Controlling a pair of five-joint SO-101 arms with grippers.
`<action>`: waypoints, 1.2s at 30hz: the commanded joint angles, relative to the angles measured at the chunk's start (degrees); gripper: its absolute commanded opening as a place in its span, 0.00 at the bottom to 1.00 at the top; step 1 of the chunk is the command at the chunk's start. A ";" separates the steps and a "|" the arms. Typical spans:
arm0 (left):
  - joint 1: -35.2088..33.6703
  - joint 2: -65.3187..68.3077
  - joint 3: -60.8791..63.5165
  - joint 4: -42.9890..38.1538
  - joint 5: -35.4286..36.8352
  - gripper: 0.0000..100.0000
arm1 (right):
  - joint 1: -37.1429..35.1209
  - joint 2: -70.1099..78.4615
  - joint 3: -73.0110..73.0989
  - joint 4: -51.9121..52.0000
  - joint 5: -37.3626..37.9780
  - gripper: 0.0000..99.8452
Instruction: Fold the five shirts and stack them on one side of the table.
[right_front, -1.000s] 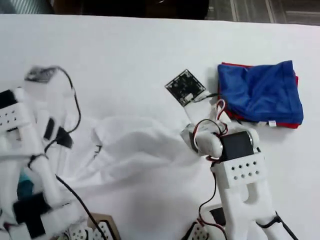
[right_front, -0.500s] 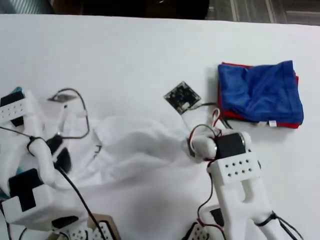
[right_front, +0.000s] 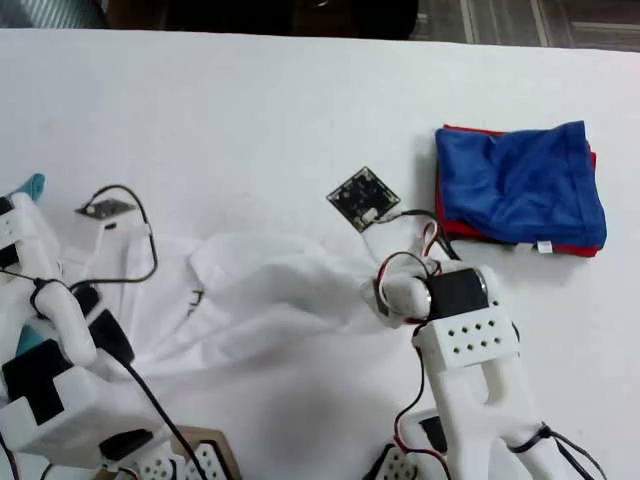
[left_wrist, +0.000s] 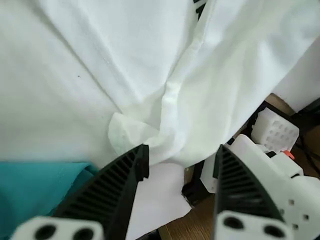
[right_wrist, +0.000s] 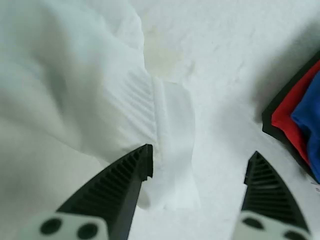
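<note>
Jaws of the left gripper (left_wrist: 182, 159) stood apart in its wrist view, with a bunched fold of the white shirt (left_wrist: 150, 85) just ahead of the gap and a teal cloth (left_wrist: 40, 182) beside one jaw. Whether either jaw touched the fold was hard to make out. From above, that shirt lay crumpled on the table (right_front: 250, 100) between both arms, and the left arm (right_front: 45, 390) covered most of the teal. The right gripper (right_wrist: 200, 156) also had its jaws apart, a ribbed edge of the white shirt just inside one. Beyond the other jaw sat a cut-off corner of the blue shirt (right_wrist: 310, 130) lying on the red shirt (right_wrist: 285, 112). In the high view the right arm (right_front: 470, 340) hid its own jaws, while the blue and red pair showed whole.
</note>
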 joint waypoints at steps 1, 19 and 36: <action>-0.88 -0.26 0.04 0.70 -1.67 0.23 | 0.75 -1.98 -0.26 -0.84 -0.35 0.29; -6.95 -0.26 -0.04 -12.40 -1.05 0.24 | 0.75 -1.98 -0.18 -0.40 -0.26 0.29; -7.21 -0.35 8.92 -12.57 -8.79 0.02 | 0.75 -1.98 -0.09 -0.40 -0.26 0.29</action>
